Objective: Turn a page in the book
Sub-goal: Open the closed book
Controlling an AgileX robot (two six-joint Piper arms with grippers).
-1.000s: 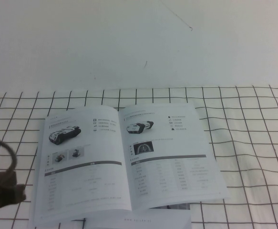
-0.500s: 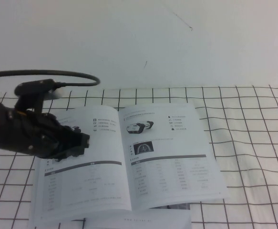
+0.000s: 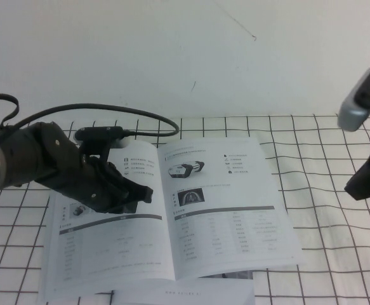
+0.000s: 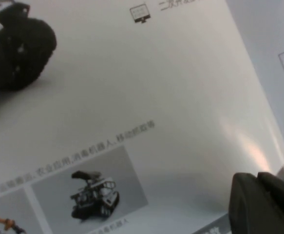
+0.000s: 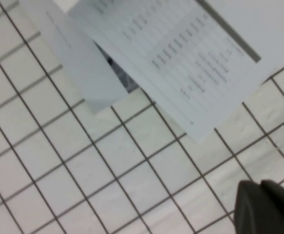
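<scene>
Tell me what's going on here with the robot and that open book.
The book lies open on a checked cloth. The left end effector is over the left-hand page, close above its upper part near the spine. No leaf is lifted yet; both pages lie flat. The right end effector is above the cloth to the right of the book, clear of the paper. A plain white sheet pokes out at the book's near edge.

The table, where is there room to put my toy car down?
Bare checked cloth lies between the book and the right hand, and along the wall behind the book. It is crowded over the left page, where the left hand hangs low, and at the near edge by the sheet.
</scene>
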